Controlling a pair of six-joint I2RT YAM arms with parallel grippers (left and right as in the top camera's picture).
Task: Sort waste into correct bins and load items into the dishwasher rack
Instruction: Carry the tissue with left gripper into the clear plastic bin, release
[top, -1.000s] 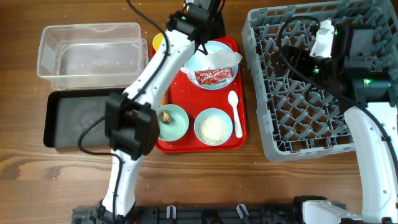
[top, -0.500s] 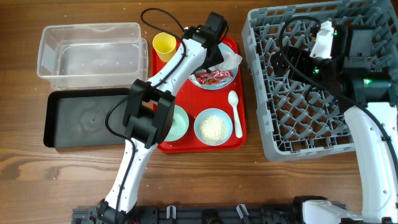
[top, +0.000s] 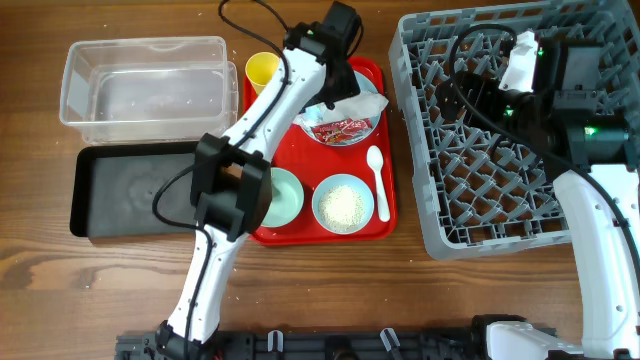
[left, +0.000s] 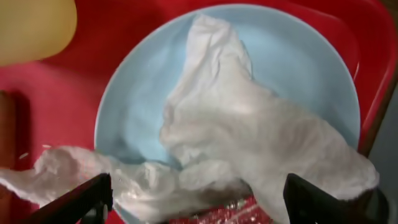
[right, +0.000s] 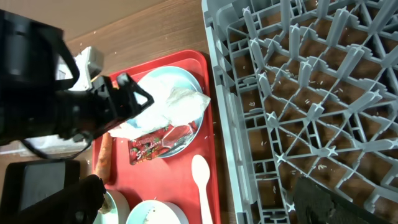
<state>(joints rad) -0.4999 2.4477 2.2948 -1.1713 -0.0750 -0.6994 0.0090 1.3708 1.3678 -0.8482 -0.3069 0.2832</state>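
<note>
Our left hand hangs with fingers spread wide just over the crumpled white napkin, which lies between the fingertips on the pale blue plate on the red tray; our right hand, fingers likewise apart and empty, hovers over the grey rack

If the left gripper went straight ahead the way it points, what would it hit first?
Probably the crumpled white napkin on the pale blue plate; the open left gripper points at it.
</note>
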